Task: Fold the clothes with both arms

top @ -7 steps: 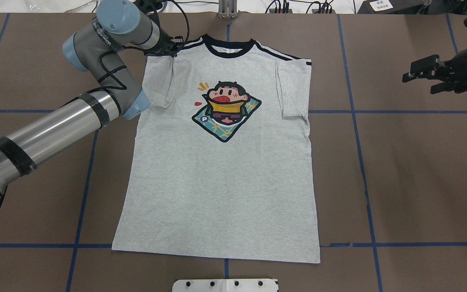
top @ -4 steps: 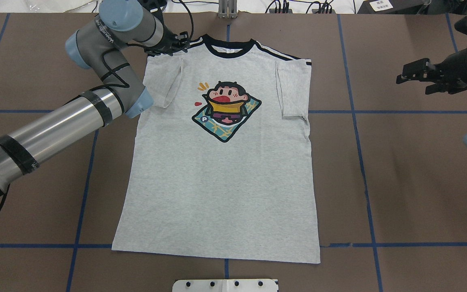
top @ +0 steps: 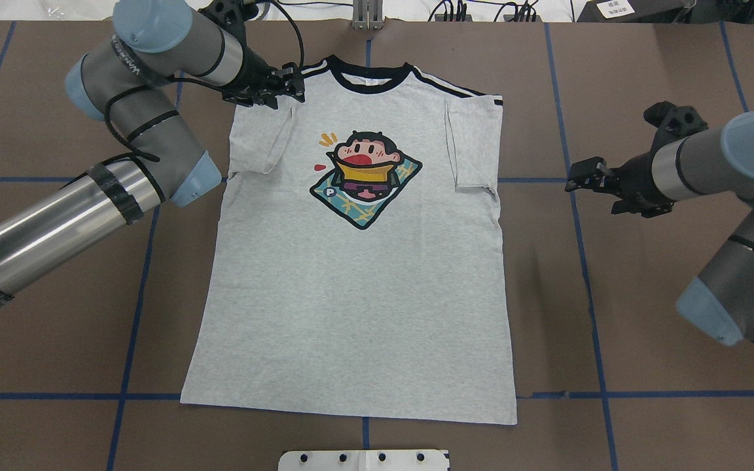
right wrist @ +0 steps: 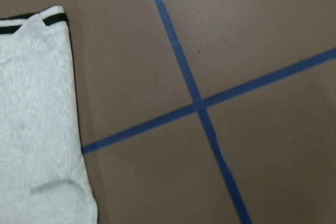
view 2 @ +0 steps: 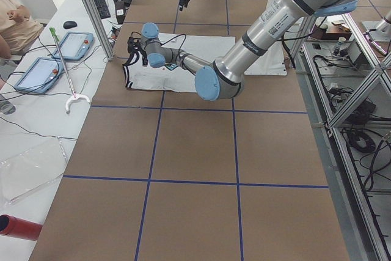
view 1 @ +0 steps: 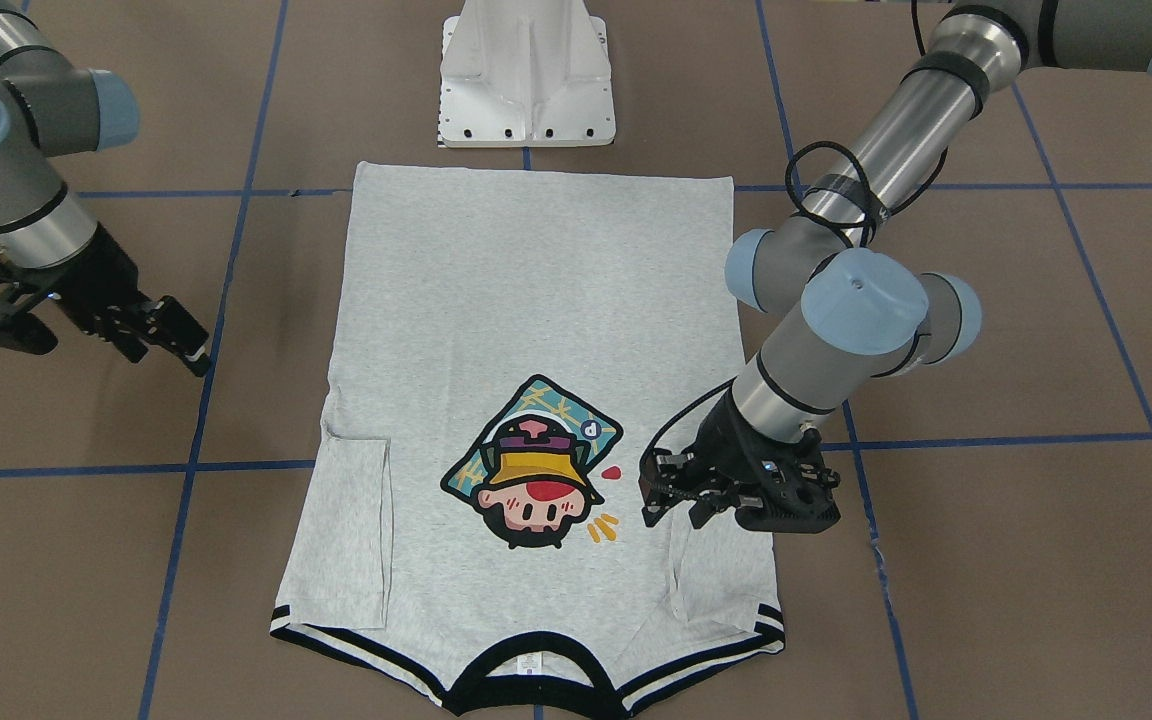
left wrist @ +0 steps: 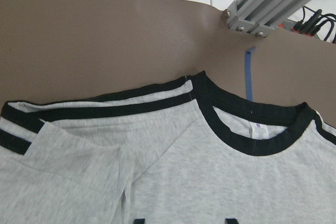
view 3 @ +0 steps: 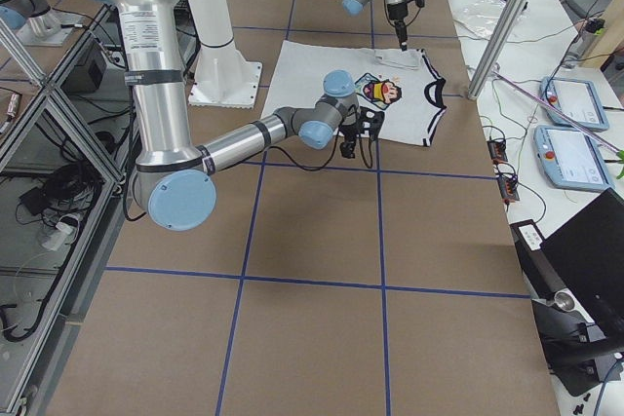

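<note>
- left gripper (top: 298,84) is hovering open and empty, the T-shirt (top: 357,294) lying flat with its shoulder right under it
- right gripper (top: 585,190) is gaping empty too, the sleeve edge sitting near, ahead of it; left's nearer

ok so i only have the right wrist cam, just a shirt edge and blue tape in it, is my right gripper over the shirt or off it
observer: off it. the right gripper hangs over the table beside the T-shirt, level with the folded-in sleeve.
operator: jaws holding anything
observer: no, they look open, with nothing between them.
operator: and the left one
observer: the left gripper is over the opposite shoulder, close to the black neckband. the other sleeve is folded in too.
</note>
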